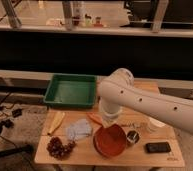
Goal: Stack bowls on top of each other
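Camera view: A white robot arm [140,100] reaches in from the right across a wooden table [80,156]. Its gripper [109,123] hangs at the back rim of the glossy orange-red bowl [111,141]. The pincer is pressed together, pinching the rim. The orange-red bowl hangs over the table's front centre, above the larger dark purple bowl [95,142] (only a dark sliver of that one shows, along the left side).

Just right of the bowls stands a small metal cup [132,138], with a white round container [155,125] behind it, partly under the arm. A flat black object [157,147] lies near the front right corner. To the left lie a blue-grey cloth [79,130], a bunch of dark grapes [57,147] and a pale banana [56,121]. An orange item [95,118] rests just beside the gripper. A green tray [70,91] fills the back left of the table.
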Robot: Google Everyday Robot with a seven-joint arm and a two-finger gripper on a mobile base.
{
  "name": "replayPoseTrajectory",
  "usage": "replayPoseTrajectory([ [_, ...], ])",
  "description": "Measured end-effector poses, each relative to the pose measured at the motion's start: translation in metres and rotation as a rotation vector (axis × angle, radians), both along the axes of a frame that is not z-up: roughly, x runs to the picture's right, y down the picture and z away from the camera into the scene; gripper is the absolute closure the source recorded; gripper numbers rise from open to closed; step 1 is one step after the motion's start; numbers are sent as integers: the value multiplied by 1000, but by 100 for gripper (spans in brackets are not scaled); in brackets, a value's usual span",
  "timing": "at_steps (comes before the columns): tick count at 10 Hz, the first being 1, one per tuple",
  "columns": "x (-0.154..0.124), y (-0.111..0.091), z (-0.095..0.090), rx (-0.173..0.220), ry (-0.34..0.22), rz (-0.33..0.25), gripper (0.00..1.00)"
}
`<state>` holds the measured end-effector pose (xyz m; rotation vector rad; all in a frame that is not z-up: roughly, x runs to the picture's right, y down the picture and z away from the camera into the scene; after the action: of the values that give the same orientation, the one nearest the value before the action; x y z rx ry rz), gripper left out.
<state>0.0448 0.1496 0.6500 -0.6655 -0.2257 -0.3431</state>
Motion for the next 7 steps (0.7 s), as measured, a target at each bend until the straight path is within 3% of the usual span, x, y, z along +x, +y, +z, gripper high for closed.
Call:
replayPoseTrajectory([
  [7, 1, -2, 12, -12, 9, 8, 100],
])
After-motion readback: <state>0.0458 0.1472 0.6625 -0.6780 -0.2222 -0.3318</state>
